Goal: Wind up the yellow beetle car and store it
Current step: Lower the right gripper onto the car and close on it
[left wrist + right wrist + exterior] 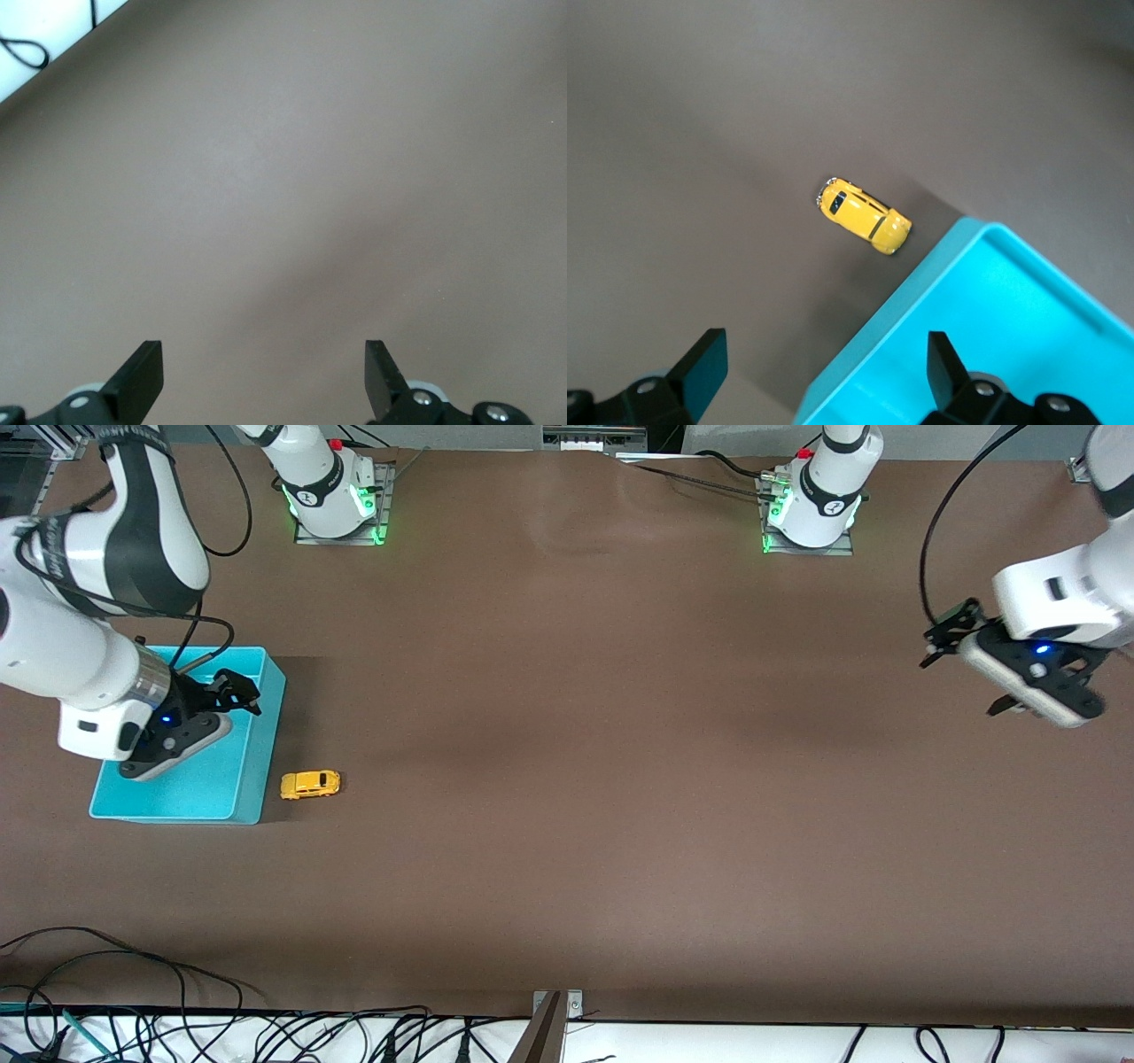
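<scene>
Car: we see the yellow beetle car standing on its wheels on the brown table, just beside the bin's wall but not touching it, toward the right arm's end of the table; our right wrist view shows it too.
Bin: we find the turquoise bin with nothing lying in it.
Right claw: we see the right gripper in the air over the bin, near the wall beside the car; its fingers stand wide apart and hold nothing.
Left claw: we see the left gripper moving over bare table at the left arm's end, well apart from the car; its fingers are spread and carry nothing.
</scene>
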Controlling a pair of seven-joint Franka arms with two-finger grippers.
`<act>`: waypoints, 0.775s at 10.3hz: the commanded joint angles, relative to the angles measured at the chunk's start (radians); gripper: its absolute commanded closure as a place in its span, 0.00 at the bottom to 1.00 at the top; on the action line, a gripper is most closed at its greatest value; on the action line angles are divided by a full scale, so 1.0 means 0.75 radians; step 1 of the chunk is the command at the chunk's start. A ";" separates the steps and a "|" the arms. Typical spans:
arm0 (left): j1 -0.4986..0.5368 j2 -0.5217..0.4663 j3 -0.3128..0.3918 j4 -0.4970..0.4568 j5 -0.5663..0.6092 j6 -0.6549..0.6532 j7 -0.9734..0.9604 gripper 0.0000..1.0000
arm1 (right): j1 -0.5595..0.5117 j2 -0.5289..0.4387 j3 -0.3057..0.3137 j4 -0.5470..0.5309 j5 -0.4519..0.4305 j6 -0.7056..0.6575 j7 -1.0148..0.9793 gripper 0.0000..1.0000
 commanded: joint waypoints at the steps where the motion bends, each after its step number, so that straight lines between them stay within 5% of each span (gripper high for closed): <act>1: -0.021 -0.090 0.080 -0.122 -0.003 0.104 -0.044 0.00 | -0.076 0.063 0.063 -0.060 0.005 0.140 -0.346 0.00; 3: -0.019 -0.096 0.084 -0.212 -0.001 0.131 -0.056 0.00 | -0.099 0.149 0.100 -0.062 0.007 0.238 -0.559 0.00; 6: -0.033 -0.110 0.070 -0.177 -0.001 0.062 -0.311 0.00 | -0.111 0.265 0.137 -0.148 0.005 0.508 -0.758 0.00; 8: 0.058 -0.102 -0.099 -0.143 0.038 0.025 -0.428 0.00 | -0.130 0.368 0.137 -0.158 0.005 0.653 -0.885 0.00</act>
